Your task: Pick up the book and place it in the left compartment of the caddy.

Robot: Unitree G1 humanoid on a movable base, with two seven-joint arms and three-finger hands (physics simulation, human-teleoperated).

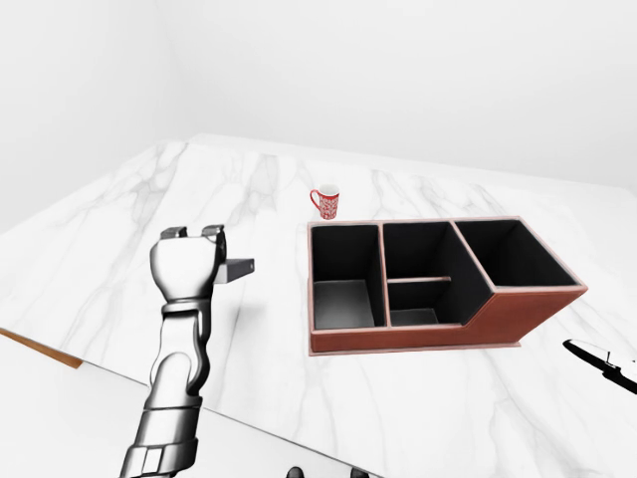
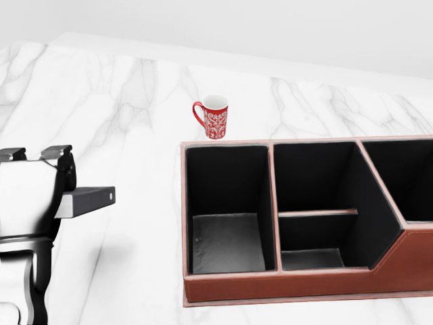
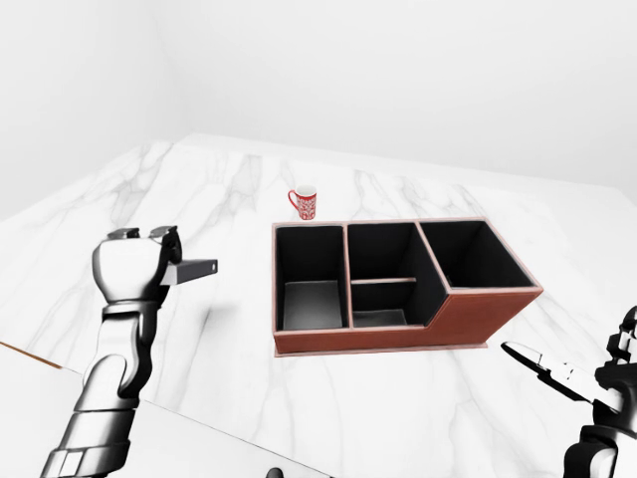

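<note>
A thin dark-grey book [image 2: 88, 202] is held level above the marble counter, at the left of the head view. My left hand [image 2: 49, 175] is shut on its left end, fingers curled over the top. The brown caddy [image 2: 304, 285] with black compartments lies to the right of the book. Its left compartment [image 2: 227, 238] holds nothing and stands a short gap to the right of the book's free end. My right hand [image 3: 557, 373] hovers low at the right of the right-eye view with fingers spread, right of the caddy and holding nothing.
A red patterned mug [image 2: 215, 117] stands on the counter just above the caddy's left corner in the head view. The marble counter [image 1: 129, 199] ends at a wooden edge [image 1: 40, 350] at the lower left. White walls rise behind.
</note>
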